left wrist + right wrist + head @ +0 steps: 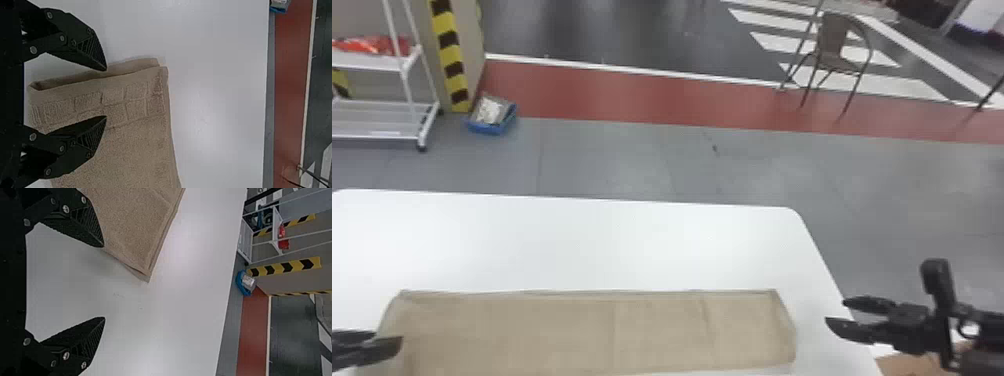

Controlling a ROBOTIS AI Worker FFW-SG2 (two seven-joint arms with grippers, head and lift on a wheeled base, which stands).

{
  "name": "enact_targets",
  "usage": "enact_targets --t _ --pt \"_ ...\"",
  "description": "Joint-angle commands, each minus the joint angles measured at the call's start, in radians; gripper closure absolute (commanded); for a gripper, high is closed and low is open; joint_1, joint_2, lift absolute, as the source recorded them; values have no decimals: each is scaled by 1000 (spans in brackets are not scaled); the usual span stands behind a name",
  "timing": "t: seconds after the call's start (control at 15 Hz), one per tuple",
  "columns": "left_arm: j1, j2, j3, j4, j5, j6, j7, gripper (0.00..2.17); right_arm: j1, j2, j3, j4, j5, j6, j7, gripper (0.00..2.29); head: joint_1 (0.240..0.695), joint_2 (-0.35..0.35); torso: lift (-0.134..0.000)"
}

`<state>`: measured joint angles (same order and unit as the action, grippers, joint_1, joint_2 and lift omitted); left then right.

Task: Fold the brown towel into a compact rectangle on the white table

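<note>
The brown towel (592, 332) lies as a long folded strip across the near part of the white table (572, 240). My left gripper (392, 337) is over its left end; in the left wrist view the open left gripper (105, 93) has its fingers parted above the towel's layered end (133, 98). Off the towel's right end, by the table's right edge, is my right gripper (837, 312). From the right wrist view, the right gripper (103, 282) is open too, one finger near the towel's corner (137, 258), nothing held.
Past the table's far edge is grey floor with a red strip. A white rack (407, 65) and a blue bin (492, 117) stand at the far left, a chair (837, 50) at the far right. Something brown (912, 362) lies beyond the table's near right edge.
</note>
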<state>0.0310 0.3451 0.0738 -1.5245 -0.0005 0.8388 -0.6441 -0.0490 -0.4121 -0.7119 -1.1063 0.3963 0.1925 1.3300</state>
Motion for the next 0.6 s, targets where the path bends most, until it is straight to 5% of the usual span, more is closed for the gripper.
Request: enact_targets --t 0.0,0.53 --pt "0 -1 -2 -2 -3 1 3 606 0 -1 0 0 -1 0 0 255 695 -280 0" --pt "0 -3 3 -6 -1 1 12 549 1 -2 0 0 -2 -6 0 255 695 -280 0"
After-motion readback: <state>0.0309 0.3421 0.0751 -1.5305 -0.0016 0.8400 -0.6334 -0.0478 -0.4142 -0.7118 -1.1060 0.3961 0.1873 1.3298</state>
